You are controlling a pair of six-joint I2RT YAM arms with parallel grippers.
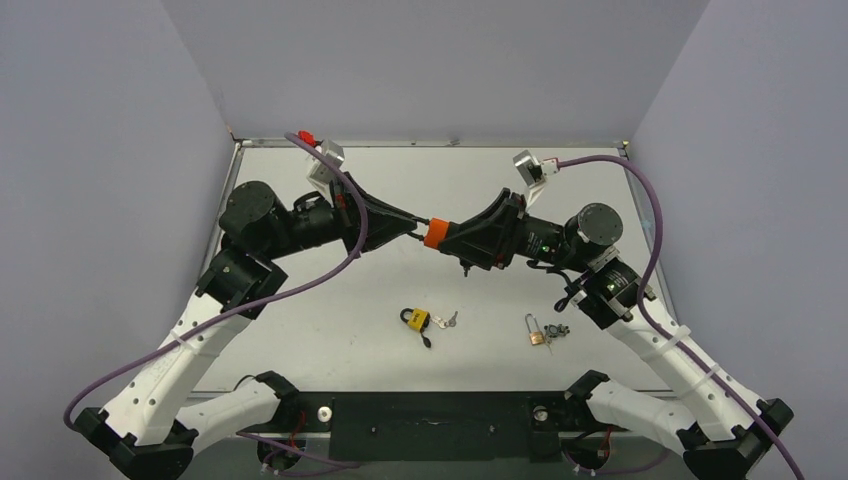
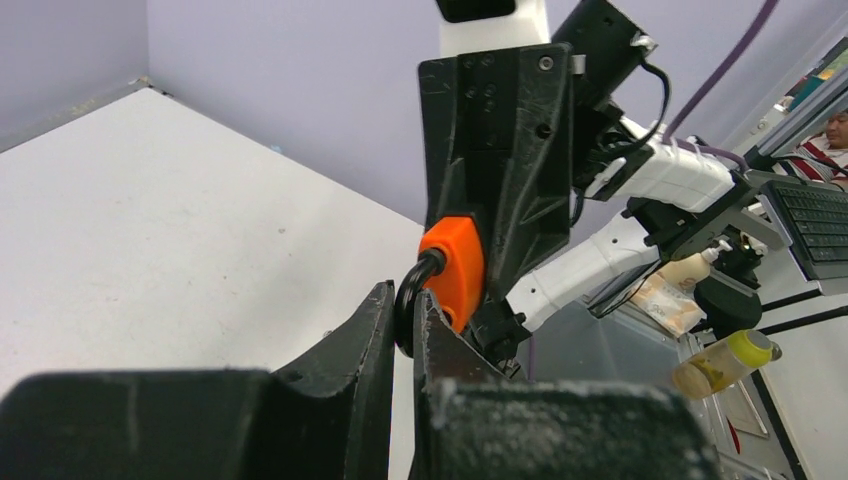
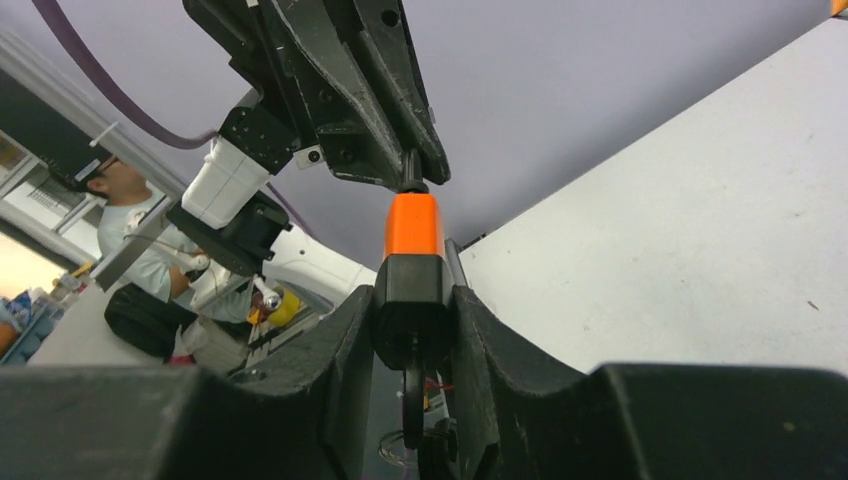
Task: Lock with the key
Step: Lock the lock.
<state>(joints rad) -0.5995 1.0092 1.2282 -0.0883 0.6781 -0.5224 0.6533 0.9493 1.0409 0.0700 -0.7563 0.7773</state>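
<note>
Orange-and-black padlock (image 1: 434,233) is held in mid-air above the white tabletop (image 1: 340,340). The jaws of the left arm (image 1: 260,215) clamp its black curved shackle (image 2: 405,292), and those of the right arm (image 1: 590,225) clamp its body. It is probably dense, rigid and smooth, so grip the flat faces and keep the keyway free.

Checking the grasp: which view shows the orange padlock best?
Right wrist: the orange padlock sits centred and close, body between the right gripper's jaws, shackle in the left gripper. Left wrist shows the shackle and one orange side; top external shows only a small orange patch.
</note>
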